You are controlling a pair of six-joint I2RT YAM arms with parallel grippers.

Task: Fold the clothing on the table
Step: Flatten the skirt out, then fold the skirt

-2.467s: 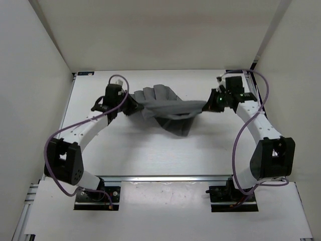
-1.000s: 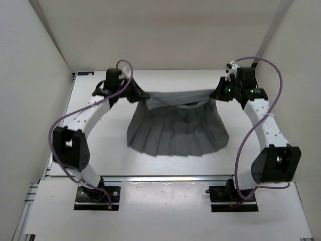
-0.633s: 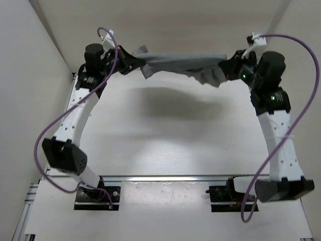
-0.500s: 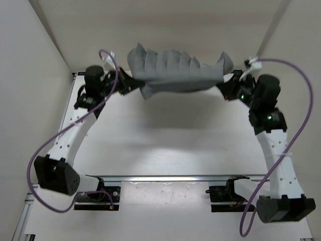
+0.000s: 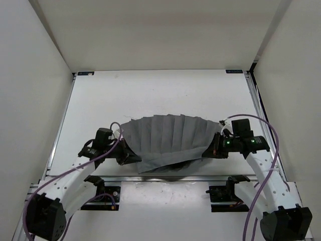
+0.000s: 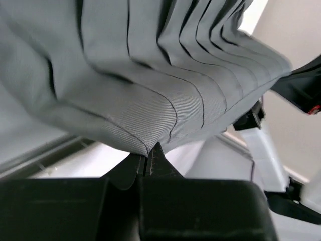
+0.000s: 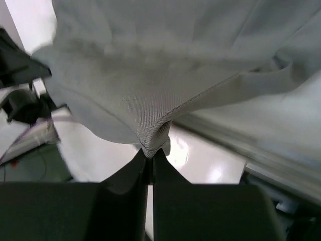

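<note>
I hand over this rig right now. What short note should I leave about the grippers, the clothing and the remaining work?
The left gripper is shut on the clothing at its near left corner. The right gripper is shut on the near right corner. The clothing lies spread, pleats fanned, on the near half of the table, its near edge held up between both grippers. Done: garment opened out. Left: no fold is made yet; all folding remains.
</note>
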